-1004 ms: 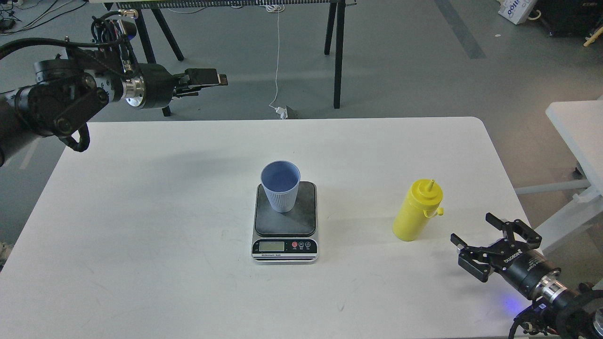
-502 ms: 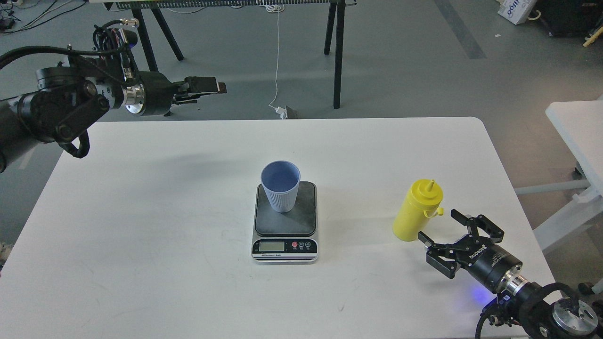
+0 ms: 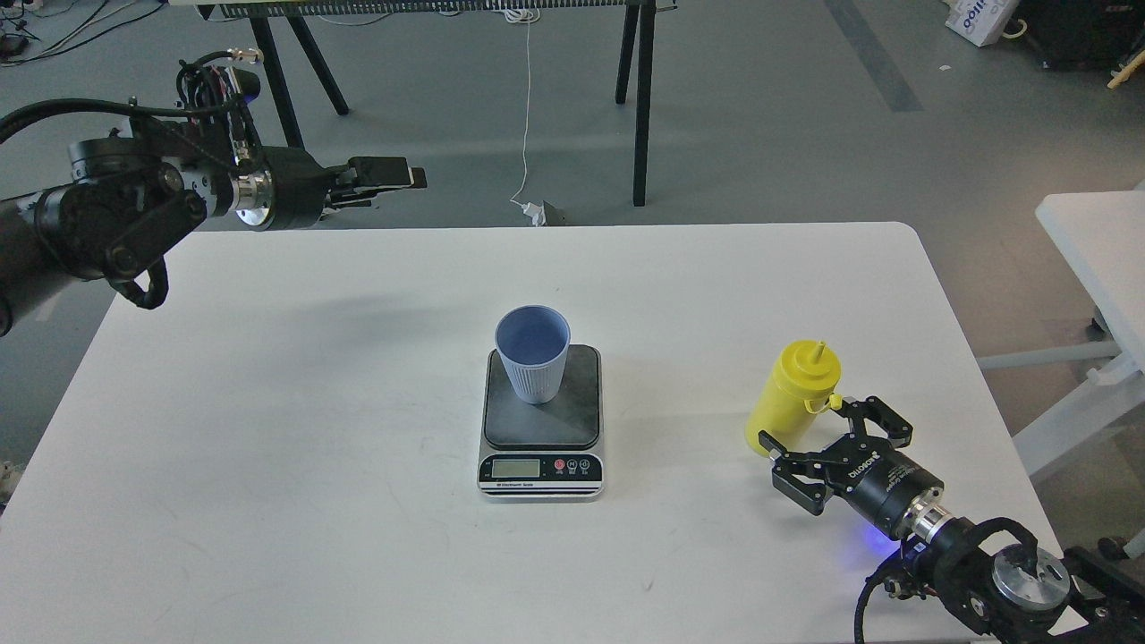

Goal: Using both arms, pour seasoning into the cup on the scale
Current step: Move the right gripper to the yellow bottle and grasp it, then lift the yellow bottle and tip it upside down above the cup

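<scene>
The right gripper [image 3: 809, 443], fingers spread apart, straddles the base of the one seasoning bottle [image 3: 792, 394] at lower right. It should centre on the body and close gently so the bottle stays upright. One cup [image 3: 533, 353] stands on one scale [image 3: 542, 420] at centre. The left gripper [image 3: 394, 172], upper left, looks closed and empty.

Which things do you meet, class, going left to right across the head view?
Left gripper → cup on the scale → bottle → right gripper.
</scene>
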Available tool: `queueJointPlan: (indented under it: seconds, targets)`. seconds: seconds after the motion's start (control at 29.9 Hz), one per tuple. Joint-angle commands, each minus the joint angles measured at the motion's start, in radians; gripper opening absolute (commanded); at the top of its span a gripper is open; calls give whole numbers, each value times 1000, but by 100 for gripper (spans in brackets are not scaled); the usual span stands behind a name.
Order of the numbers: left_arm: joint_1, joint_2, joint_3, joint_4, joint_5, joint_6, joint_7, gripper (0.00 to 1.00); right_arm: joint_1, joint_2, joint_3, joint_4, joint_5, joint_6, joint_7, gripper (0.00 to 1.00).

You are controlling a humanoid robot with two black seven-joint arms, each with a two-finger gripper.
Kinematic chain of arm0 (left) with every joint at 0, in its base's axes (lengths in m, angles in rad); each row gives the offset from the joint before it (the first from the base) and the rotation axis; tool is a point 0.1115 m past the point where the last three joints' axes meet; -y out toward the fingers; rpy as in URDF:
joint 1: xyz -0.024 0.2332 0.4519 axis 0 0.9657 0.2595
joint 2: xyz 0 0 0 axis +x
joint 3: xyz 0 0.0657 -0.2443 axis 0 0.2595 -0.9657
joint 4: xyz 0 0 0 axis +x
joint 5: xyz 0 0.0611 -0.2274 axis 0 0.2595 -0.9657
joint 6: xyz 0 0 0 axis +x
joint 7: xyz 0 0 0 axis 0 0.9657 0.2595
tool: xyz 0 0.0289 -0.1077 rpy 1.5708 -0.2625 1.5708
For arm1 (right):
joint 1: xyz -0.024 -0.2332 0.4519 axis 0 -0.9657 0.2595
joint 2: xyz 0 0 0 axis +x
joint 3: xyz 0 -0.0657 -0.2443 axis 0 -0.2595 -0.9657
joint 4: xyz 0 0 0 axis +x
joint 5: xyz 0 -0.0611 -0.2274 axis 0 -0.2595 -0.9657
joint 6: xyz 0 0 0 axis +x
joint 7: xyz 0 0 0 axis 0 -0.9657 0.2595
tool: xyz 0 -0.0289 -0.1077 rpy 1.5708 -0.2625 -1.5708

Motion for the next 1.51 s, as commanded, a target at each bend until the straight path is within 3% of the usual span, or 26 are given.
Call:
queueJointPlan:
  seconds: [0.0,0.5,0.57,0.7,0.77,1.14,1.47]
  targets:
    - [17,-2,-1,0,0,0,0,99,9,19,-1,-18,-1,0,0,100]
    - [30,5,1,0,-2,0,0,99,96,87,-8,-121,-71,0,1,95]
    - [31,18,-1,0,0,0,0,99,98,92,-8,-125,-76,0,0,84]
    - [36,23,-1,0,-2,0,0,99,103,98,-8,-124,-91,0,0,35]
    - [36,23,-1,0,-2,0,0,99,106,104,-6,-113,-97,0,1,27]
    - [34,15,-3,0,-3,0,0,99,358,55,-4,-112,-122,0,1,23]
    - [33,12,-9,0,-5,0,0,99,702,55,0,-191,-525,0,24,20]
